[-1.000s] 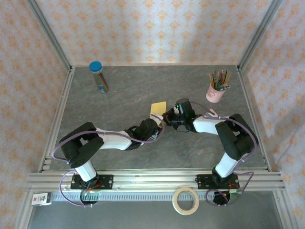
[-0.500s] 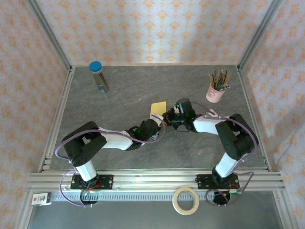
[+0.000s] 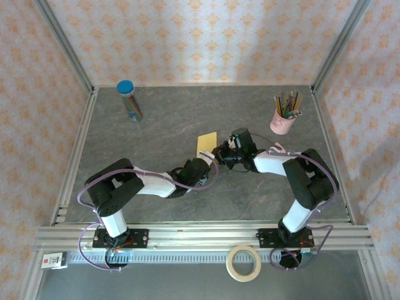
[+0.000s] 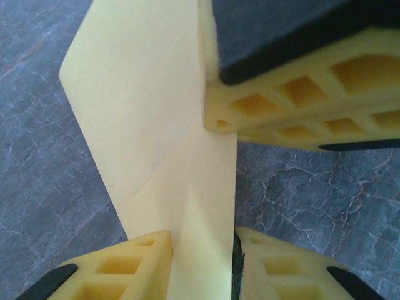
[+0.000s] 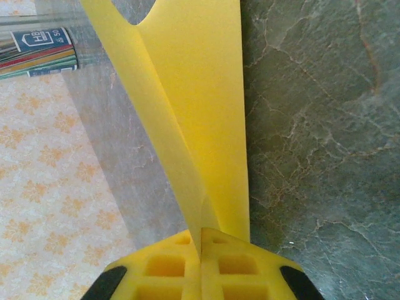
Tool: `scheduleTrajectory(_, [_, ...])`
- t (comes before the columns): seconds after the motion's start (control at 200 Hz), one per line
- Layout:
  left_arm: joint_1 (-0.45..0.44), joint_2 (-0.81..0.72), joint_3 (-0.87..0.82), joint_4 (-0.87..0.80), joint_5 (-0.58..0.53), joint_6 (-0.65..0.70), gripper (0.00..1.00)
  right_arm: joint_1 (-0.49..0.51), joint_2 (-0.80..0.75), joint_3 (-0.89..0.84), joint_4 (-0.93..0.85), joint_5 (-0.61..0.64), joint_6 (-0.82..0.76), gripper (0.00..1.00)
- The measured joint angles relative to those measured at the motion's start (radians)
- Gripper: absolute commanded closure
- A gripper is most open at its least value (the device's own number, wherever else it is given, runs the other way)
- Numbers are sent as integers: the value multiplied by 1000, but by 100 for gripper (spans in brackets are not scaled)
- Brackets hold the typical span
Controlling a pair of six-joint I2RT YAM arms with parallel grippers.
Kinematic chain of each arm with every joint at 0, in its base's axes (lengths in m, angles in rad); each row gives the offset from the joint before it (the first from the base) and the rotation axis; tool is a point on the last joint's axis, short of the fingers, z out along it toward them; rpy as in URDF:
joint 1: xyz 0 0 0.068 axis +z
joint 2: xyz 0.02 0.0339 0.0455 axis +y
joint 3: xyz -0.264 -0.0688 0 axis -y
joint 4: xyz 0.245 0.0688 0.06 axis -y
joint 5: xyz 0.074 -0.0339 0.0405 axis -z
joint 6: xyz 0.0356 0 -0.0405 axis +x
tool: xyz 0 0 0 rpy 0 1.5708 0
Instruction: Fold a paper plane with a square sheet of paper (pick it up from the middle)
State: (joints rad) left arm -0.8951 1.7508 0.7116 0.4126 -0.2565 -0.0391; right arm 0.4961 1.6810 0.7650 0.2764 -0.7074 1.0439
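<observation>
The yellow paper sheet (image 3: 207,142), folded into a narrow creased strip, is held up off the grey table mid-scene. My right gripper (image 3: 220,152) is shut on its near edge. In the right wrist view the fingers (image 5: 162,265) meet on the sheet (image 5: 200,94), which fans upward from them. My left gripper (image 3: 211,161) sits just below it. In the left wrist view the sheet (image 4: 144,112) passes through the gap of the left gripper (image 4: 203,240), whose fingers (image 4: 119,265) stand slightly apart. The right gripper's finger (image 4: 294,112) pinches the sheet's upper right edge.
A blue-capped tube of coloured pencils (image 3: 129,100) stands at the back left and also shows in the right wrist view (image 5: 37,53). A pink cup of pencils (image 3: 284,119) stands at the back right. A tape roll (image 3: 244,262) rests on the front rail.
The left arm's elbow has crept a little to the right. The paper and both grippers have stayed almost where they were.
</observation>
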Motion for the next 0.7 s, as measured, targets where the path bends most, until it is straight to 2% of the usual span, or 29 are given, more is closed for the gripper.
scheduleTrajectory(0.21, [-2,4,0,4,-26,14,76,0,0,0,0,-1,4,93])
scheduleTrajectory(0.586, [-2,4,-3,8,-40,14,85,-10,0,8,-22,-3,-2,60])
scheduleTrajectory(0.701, [-2,4,-14,21,-38,10,86,-27,0,15,-41,6,-13,54])
